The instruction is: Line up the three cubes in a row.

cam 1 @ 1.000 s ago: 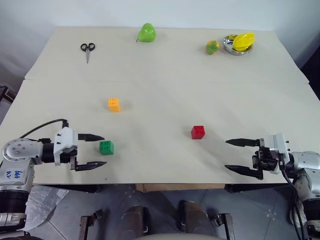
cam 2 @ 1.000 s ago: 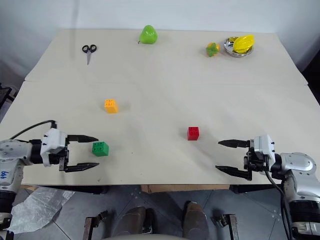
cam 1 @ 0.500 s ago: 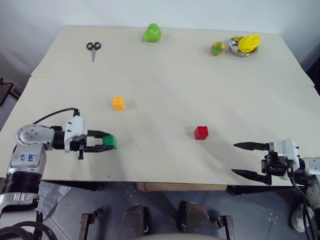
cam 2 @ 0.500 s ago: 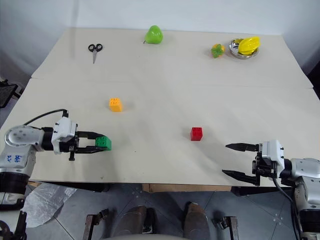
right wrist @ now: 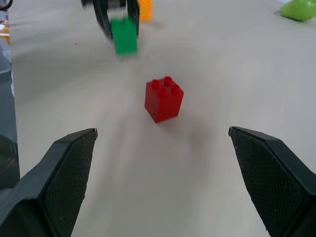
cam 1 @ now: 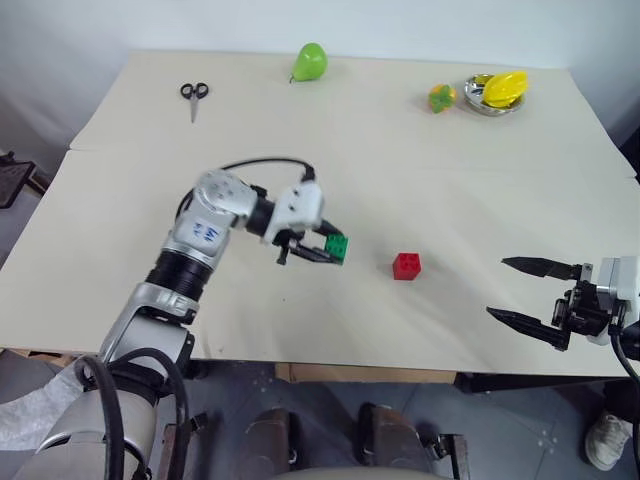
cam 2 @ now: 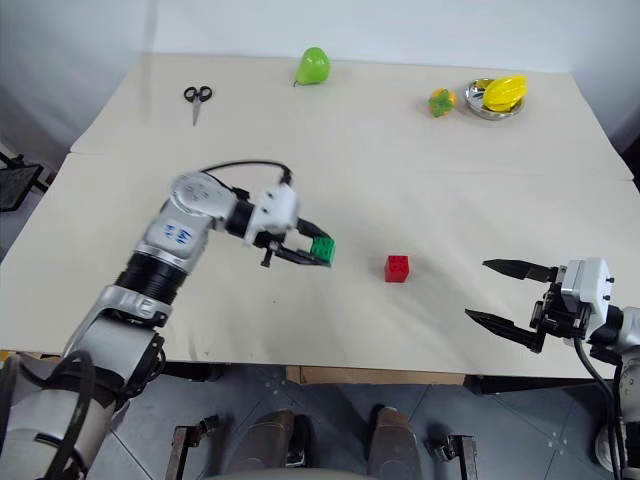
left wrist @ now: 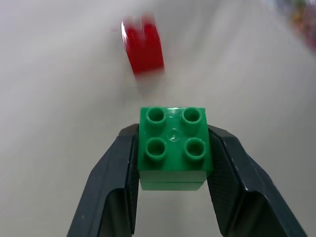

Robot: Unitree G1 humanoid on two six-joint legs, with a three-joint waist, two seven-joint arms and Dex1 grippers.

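Green cube (cam 1: 337,246) now near red cube (cam 1: 406,265)

The two head views look forward and down from above the near edge of the surface (cam 1: 480,160), taking in its whole top; they share nearly the same scene, slightly offset sideways. The scissors (cam 1: 193,92) sit upper left of the frame, the pear (cam 1: 310,62) top centre, the bowl (cam 1: 497,95) upper right.

The left wrist view looks close along the left pincer (left wrist: 172,163), the green cube (left wrist: 172,145) at lower centre and the red cube (left wrist: 143,45) blurred above it.

The right wrist view faces low across the surface between the right pincer's (right wrist: 163,173) fingers, with the red cube at centre and the green cube, left pincer and orange cube (right wrist: 145,10) at the top, all but the orange cube shared with the head views.
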